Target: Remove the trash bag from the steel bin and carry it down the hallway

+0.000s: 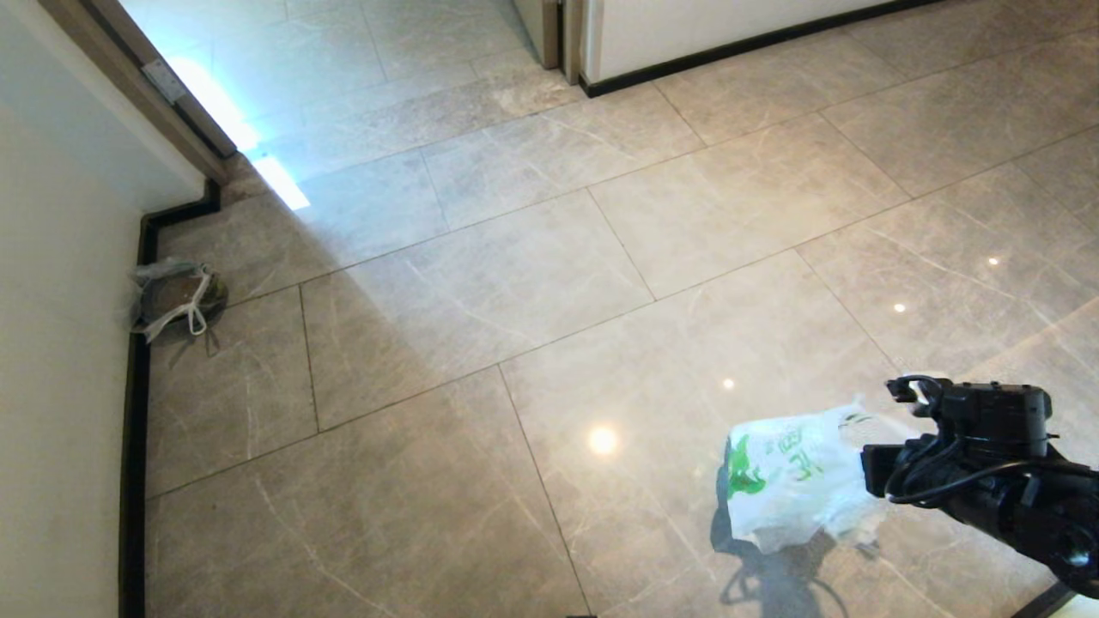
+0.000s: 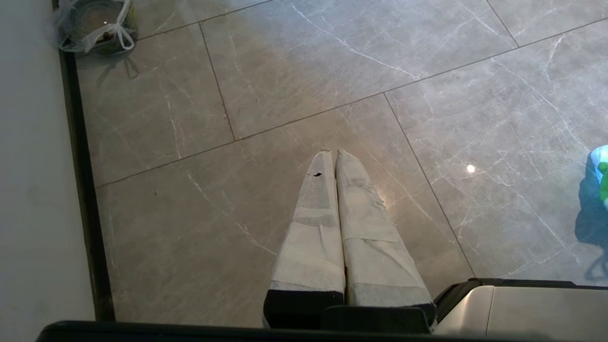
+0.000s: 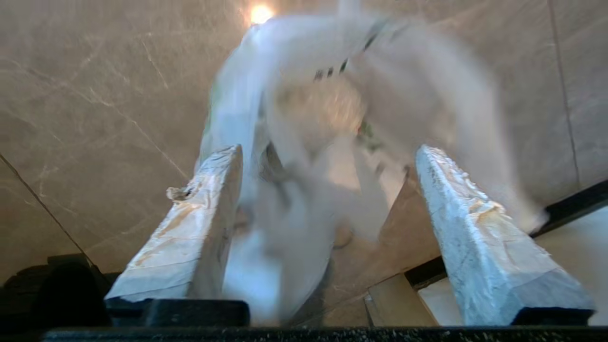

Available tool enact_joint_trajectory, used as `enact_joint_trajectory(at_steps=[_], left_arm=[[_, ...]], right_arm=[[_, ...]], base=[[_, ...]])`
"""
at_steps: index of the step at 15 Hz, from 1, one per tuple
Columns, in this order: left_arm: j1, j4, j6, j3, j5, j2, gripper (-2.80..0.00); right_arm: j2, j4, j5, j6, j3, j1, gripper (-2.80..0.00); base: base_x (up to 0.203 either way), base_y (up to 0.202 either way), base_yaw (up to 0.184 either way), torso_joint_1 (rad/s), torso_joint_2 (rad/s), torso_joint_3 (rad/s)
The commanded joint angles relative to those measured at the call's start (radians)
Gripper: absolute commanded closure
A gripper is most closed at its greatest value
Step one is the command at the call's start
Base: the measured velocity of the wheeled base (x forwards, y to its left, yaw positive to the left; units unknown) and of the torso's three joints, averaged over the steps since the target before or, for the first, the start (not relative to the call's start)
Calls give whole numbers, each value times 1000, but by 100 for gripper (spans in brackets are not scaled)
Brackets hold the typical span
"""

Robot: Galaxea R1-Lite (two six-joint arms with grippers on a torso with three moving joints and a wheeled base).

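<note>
The trash bag (image 1: 786, 485), white crinkly plastic with green print, hangs or sits low over the hallway's tiled floor (image 1: 532, 283) at the lower right, its shadow right under it. My right arm (image 1: 987, 463) reaches to it from the right. In the right wrist view my right gripper (image 3: 327, 151) is open, its taped fingers (image 3: 199, 223) spread wide. The bag's (image 3: 332, 95) blurred loose top lies between them without being pinched. I cannot tell whether the bag rests on the floor. My left gripper (image 2: 332, 153) is shut on nothing, parked above bare tiles. The steel bin is out of view.
A small greyish see-through bag with a white tie (image 1: 176, 296) lies against the left wall's dark baseboard (image 1: 133, 446). A doorway with bright light (image 1: 258, 146) opens at the far left. A white wall corner (image 1: 584, 51) stands at the far middle. Part of my base (image 2: 522, 308) shows beside the left gripper.
</note>
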Motion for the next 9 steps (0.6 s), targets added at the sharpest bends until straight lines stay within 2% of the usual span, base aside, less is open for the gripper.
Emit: enact_joint_trajectory(at_steps=[1, 6, 7, 9], left_arm=[[0, 0, 0, 0, 0, 0, 0], [0, 0, 0, 0, 0, 0, 0], [0, 0, 0, 0, 0, 0, 0], [0, 0, 0, 0, 0, 0, 0]], right_arm=[[-119, 17, -1, 1, 4, -3, -280], [-284, 107, -2, 4, 9, -6, -280], [-319, 137, 0, -2, 6, -5, 0], [-385, 216, -8, -7, -1, -1, 0]], base=[[0, 0, 0, 0, 0, 0], [0, 0, 0, 0, 0, 0], [0, 0, 0, 0, 0, 0], [0, 0, 0, 0, 0, 0]])
